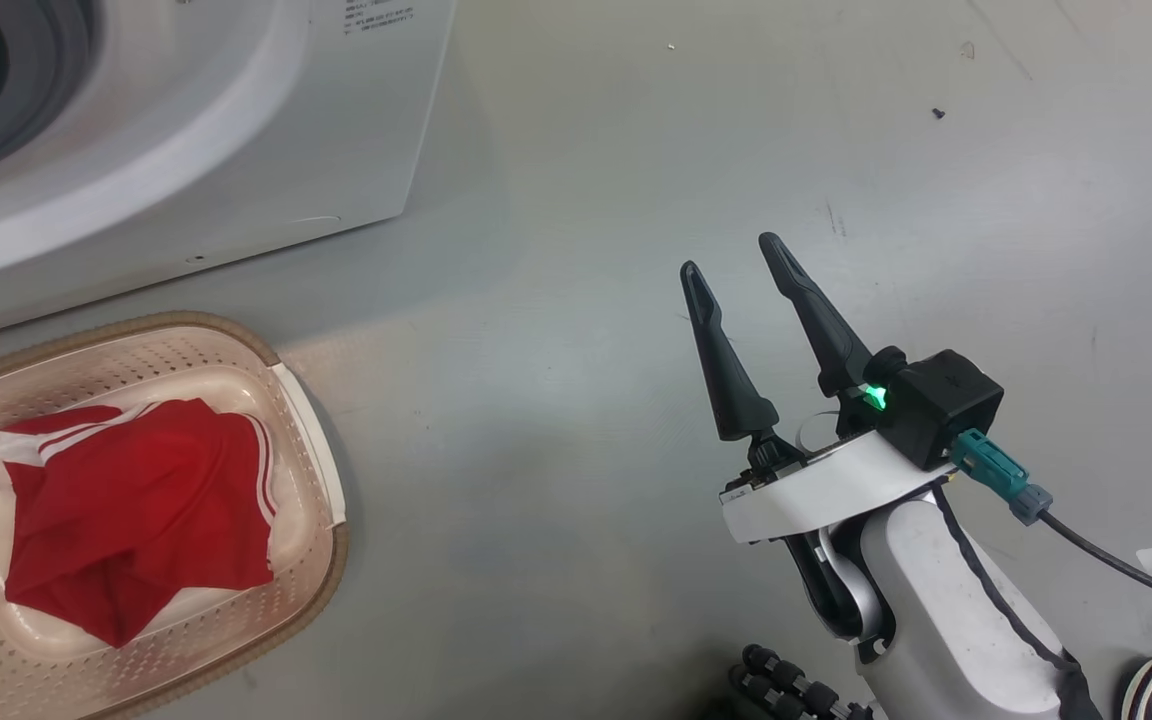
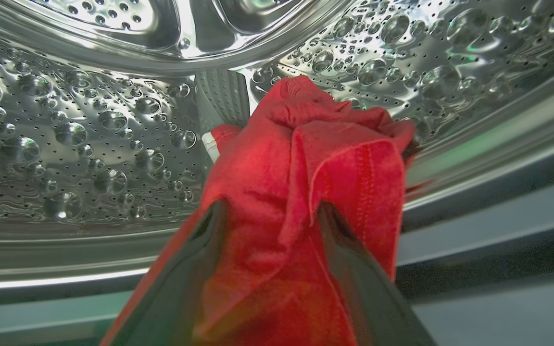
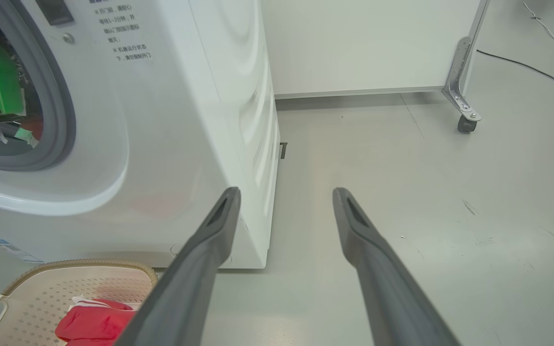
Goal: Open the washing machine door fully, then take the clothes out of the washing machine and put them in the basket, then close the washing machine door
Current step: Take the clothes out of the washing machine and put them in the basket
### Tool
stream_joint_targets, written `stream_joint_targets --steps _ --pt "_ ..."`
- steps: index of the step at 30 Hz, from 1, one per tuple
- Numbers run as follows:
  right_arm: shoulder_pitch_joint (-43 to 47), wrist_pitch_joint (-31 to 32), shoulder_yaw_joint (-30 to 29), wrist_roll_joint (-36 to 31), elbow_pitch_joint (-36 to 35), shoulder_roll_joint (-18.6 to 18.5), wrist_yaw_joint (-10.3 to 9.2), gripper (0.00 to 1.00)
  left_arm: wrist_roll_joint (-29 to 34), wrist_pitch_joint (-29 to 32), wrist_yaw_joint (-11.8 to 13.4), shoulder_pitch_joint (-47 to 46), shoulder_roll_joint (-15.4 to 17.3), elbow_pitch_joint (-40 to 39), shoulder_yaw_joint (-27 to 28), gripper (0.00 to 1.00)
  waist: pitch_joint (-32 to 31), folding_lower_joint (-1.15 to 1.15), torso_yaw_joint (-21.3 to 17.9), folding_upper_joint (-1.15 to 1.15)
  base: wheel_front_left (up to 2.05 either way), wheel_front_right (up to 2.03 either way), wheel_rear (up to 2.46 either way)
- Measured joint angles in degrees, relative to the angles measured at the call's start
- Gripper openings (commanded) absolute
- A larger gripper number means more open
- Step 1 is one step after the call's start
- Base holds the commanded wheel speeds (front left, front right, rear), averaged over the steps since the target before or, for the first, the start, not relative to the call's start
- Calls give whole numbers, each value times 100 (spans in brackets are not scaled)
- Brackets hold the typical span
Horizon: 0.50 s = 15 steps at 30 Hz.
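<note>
Because a red garment lies in the steel drum, the left claw straddles it spread, apparently ready to pinch, while the right claw hangs spread over bare floor.

Basket cut off at the head view's left edge — print on washing machine illegible.

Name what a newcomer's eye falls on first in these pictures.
First, the red garment bunched in the shiny studded drum, between the fingers of the open left claw. Next, a second red garment lying in the cream basket on the floor beside the washing machine. The right claw hangs open over the floor.
</note>
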Motion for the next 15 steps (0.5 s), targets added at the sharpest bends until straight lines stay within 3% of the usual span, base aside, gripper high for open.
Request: stream_joint_targets --steps 2,15 --pt "0 0 0 0 3 0 -5 100 0 -19 0 -8 -22 35 -10 0 -9 0 -6 0 0 0 0" --pt "-25 0 -124 -4 41 0 -55 100 -2 -333 -9 -54 -202 371 -103 0 -100 0 77 0 0 0 0"
